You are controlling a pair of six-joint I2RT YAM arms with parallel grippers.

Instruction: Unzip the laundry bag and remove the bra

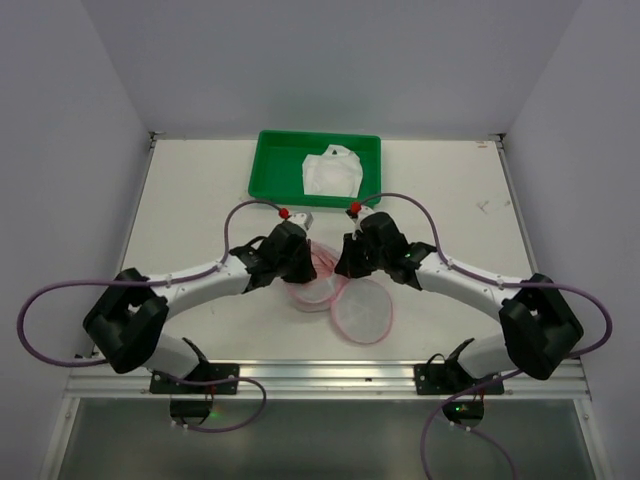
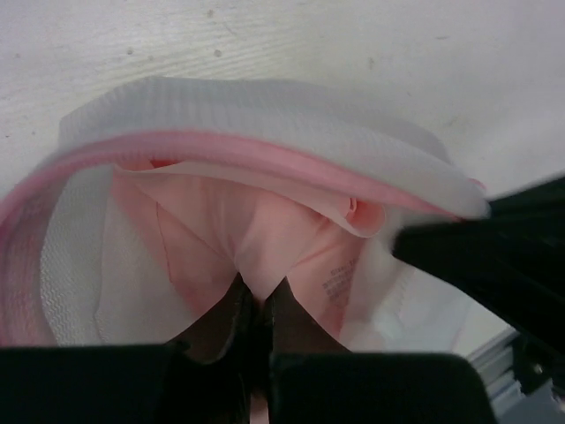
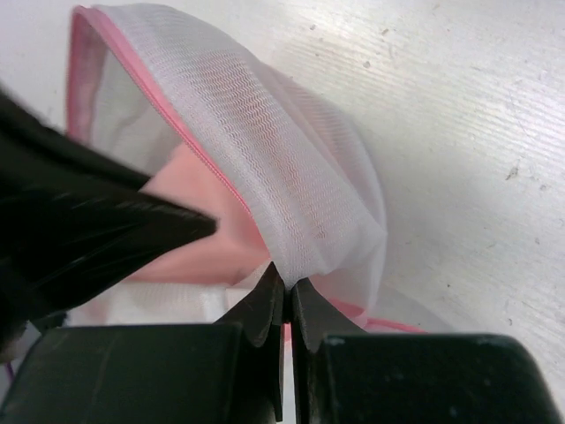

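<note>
The laundry bag [image 1: 362,312] lies in the middle of the table [image 1: 190,200], btw. the two arms, and it is already unzipped. One round half lies flat toward the near edge; the other half is raised under the grippers. Inside shows the bra [image 2: 265,221], pale pink fabric w/ a small printed label.

The left gripper [image 2: 260,291] is closed tight on a fold of this pink fabric, inside the bag mouth. The right gripper [image 3: 288,287] is closed too, pinching the white mesh wall just beside the pink zipper trim, so the mouth is held open.

Risks, in my judgement:
- The left pinch has only a thin fold, so the fabric can slip out when the arm pulls.
- If the right grip on the mesh gives way, the whole bag will come up together w/ the bra.
- A strap or hook may catch on the zipper trim; I cannot see any straps.
- The grippers are very near each other and could collide.

Count: 1 bag w/ 2 halves, 1 bra, 2 grippers, 1 green tray [image 1: 268,165] at the far edge, 1 white cloth [image 1: 330,172] in it.
</note>
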